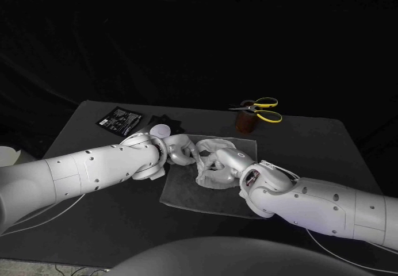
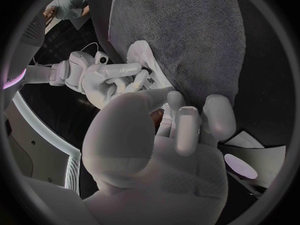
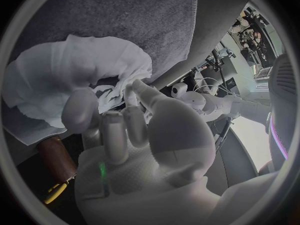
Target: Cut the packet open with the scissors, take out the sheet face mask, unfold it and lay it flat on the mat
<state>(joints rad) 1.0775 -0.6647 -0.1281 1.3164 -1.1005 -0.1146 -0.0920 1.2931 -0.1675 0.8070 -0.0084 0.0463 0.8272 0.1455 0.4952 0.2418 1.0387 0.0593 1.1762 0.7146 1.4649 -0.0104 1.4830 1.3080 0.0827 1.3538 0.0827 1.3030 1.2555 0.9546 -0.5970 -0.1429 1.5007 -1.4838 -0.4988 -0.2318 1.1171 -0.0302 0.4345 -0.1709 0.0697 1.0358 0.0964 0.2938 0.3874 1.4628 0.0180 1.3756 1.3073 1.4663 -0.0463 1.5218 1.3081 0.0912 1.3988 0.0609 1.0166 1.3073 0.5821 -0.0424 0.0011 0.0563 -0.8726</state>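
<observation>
Care first: my right hand (image 3: 144,145) pinches the crumpled white sheet face mask (image 3: 69,80) above the grey cloth mat (image 1: 178,195). I cannot tell if my left hand (image 2: 156,150) grips it too. I should pull the folds apart slowly.

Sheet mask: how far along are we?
Cutting and removal look done: the packet lies aside, scissors sit in their holder. In hand: left hand and right hand hold the crumpled sheet mask over the mat. Left: unfold and lay flat.
</observation>
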